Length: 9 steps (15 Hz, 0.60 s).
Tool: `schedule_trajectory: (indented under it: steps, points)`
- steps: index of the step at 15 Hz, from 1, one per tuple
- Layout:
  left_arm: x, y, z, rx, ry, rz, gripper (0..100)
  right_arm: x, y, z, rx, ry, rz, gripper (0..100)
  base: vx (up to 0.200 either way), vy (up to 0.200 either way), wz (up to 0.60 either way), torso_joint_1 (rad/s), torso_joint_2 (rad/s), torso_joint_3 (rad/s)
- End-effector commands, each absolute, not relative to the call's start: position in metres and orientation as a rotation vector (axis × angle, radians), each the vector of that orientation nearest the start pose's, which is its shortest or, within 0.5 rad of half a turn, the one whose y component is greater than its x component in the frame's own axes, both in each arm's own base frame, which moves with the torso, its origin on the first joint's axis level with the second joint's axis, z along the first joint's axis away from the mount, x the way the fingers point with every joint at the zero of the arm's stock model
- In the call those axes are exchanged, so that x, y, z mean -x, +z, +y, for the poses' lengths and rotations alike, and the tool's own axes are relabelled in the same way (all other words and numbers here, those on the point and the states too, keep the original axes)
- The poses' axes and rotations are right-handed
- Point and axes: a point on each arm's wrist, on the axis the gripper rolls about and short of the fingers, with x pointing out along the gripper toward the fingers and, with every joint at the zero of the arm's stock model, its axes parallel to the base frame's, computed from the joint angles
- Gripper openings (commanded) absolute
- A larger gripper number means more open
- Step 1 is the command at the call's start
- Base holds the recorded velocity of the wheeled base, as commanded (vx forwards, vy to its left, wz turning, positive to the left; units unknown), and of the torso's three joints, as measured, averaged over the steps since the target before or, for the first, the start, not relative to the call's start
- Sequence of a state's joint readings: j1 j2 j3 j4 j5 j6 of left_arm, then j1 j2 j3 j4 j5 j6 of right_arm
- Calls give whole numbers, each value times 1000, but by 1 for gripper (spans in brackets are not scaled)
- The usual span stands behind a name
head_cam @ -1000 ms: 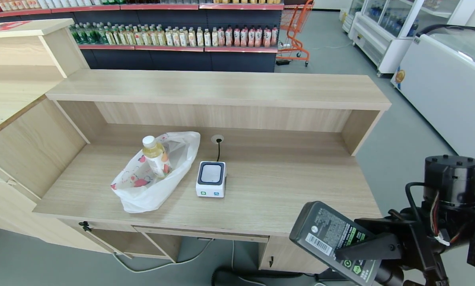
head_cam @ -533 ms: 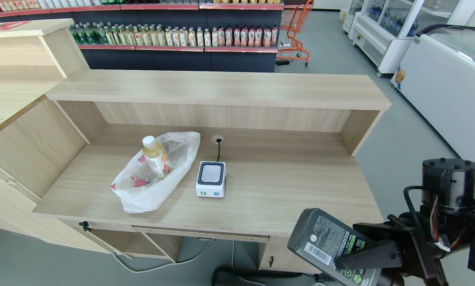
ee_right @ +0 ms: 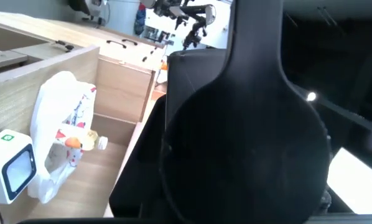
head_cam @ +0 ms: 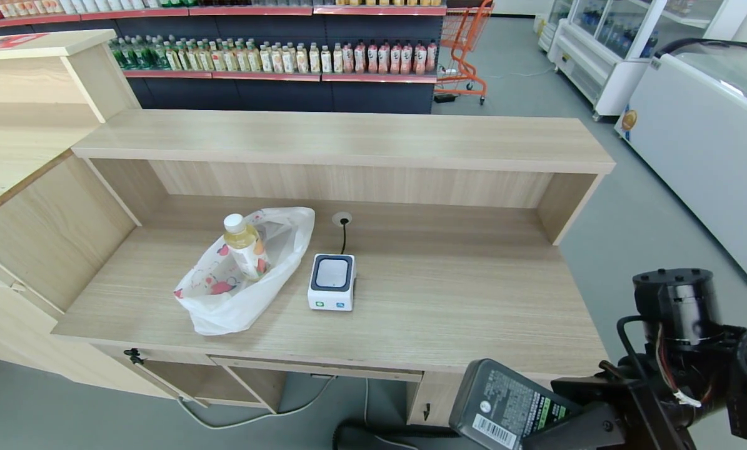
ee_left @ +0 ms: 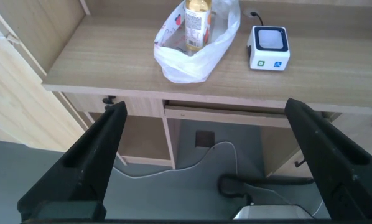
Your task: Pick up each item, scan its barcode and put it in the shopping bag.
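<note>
My right gripper (head_cam: 564, 420) is shut on a black power adapter (head_cam: 507, 403) with a white barcode label, held low off the counter's front right corner. Close to the right wrist camera, the adapter (ee_right: 236, 124) blocks much of that view. A white shopping bag (head_cam: 235, 294) lies open on the counter with a tea bottle (head_cam: 245, 247) standing in it. Just right of the bag sits the white barcode scanner (head_cam: 332, 281). My left gripper (ee_left: 208, 162) hangs open in front of the counter, below its edge, with the bag (ee_left: 195, 53) and scanner (ee_left: 269, 46) beyond.
The wooden counter (head_cam: 461, 300) has a raised shelf (head_cam: 348, 137) behind and side walls left and right. The scanner's cable (head_cam: 343, 234) runs back into a hole in the top. White freezers (head_cam: 704, 125) stand to the right.
My right gripper has moved down and back from the counter with the adapter, sinking toward the lower edge of the head view. Bag, bottle and scanner have stayed put.
</note>
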State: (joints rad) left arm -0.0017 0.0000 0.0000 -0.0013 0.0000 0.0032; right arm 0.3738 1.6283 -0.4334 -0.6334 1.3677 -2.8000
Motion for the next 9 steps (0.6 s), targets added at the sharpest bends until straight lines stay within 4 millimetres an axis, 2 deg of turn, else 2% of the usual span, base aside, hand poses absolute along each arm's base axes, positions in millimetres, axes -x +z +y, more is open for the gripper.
schedule_trajectory:
  steps: [1, 4, 5, 6, 7, 8, 9]
  points:
    - [23, 76, 0, -3, -2, 0, 100, -200, 119, 102, -2183, -1342, 2542, 0, 0, 0, 0, 0, 0, 0]
    - [23, 76, 0, -3, -2, 0, 100, -200, 122, 102, -2191, -1370, 2539, 0, 0, 0, 0, 0, 0, 0]
    - [23, 76, 0, -3, -2, 0, 100, -204, 132, 102, -2213, -1484, 2530, 0, 0, 0, 0, 0, 0, 0]
    - [23, 76, 0, -3, -2, 0, 100, -209, 156, 103, -2260, -1733, 2499, 0, 0, 0, 0, 0, 0, 0]
    - [23, 76, 0, -3, -2, 0, 100, -209, 181, 98, -2493, -1926, 2350, 0, 0, 0, 0, 0, 0, 0]
    - [23, 76, 0, -3, -2, 0, 100, -204, 198, 91, -2753, -2008, 2208, 0, 0, 0, 0, 0, 0, 0]
    - [23, 76, 0, -3, -2, 0, 100, -194, 214, 71, -3173, -2217, 1962, 0, 0, 0, 0, 0, 0, 0]
